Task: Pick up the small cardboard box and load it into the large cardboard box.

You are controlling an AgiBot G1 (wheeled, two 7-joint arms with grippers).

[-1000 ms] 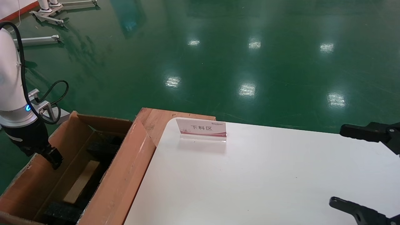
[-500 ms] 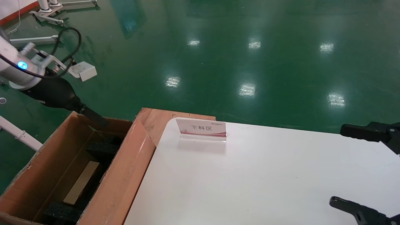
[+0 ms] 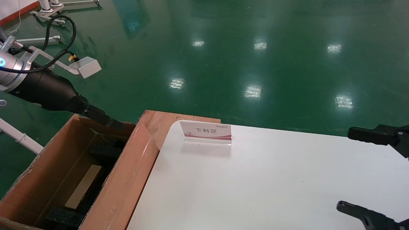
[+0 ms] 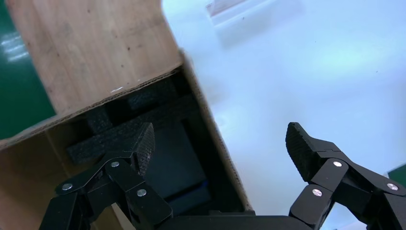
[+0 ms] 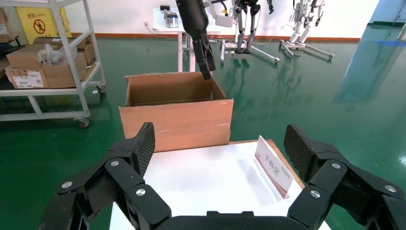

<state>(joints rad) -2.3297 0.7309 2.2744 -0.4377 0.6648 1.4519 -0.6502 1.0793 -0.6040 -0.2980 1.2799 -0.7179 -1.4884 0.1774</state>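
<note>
We see the small cardboard box [image 3: 83, 186] lying flat on the floor of the large cardboard box [image 3: 126, 188], between black foam blocks [image 3: 105, 152]. The left gripper [image 4: 220, 148] hovers over the carton's far rim, jaws spread and empty. The right gripper [image 5: 218, 155] is parked over the white bench [image 3: 271, 179], jaws spread, well to the right of the sign [image 3: 206, 132].

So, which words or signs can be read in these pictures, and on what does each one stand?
"下料区": on the white and pink sign stand at the far edge of the white table.
Yellow poster on the wall, right wrist view: text too small to read.
Labels on the cartons on the shelf: too small to read.
</note>
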